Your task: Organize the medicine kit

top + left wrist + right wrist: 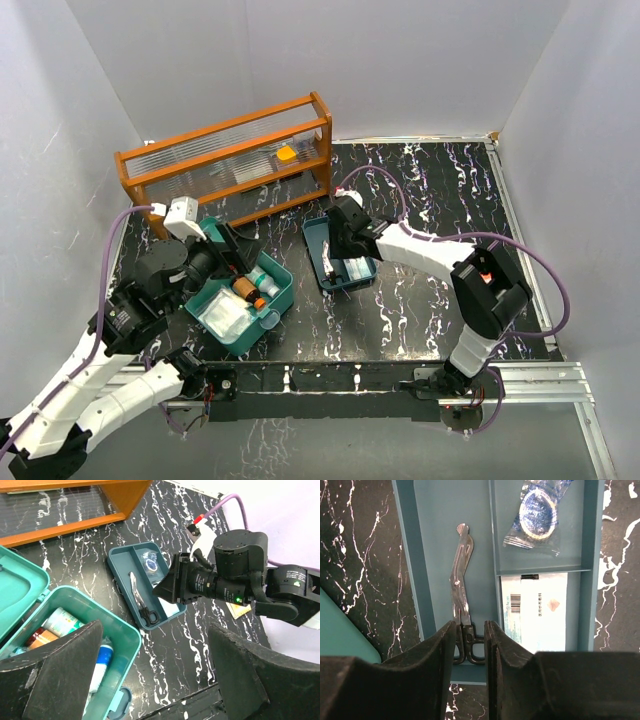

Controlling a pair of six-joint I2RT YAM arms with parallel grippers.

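Note:
The medicine kit is a teal box standing open at the left, with bottles, a tube and a plastic bag inside. Its tray insert lies apart on the table's middle. The tray holds scissors, a wrapped blue roll and a white packet. My right gripper hovers low over the scissors' black handles, jaws a narrow gap apart, and the scissors lie flat. My left gripper is wide open above the box's back edge, holding nothing.
An orange-brown wooden rack with clear ribbed panels stands at the back left. The box lid lies open to the left. A small yellowish card rests on the black marbled table beneath the right arm.

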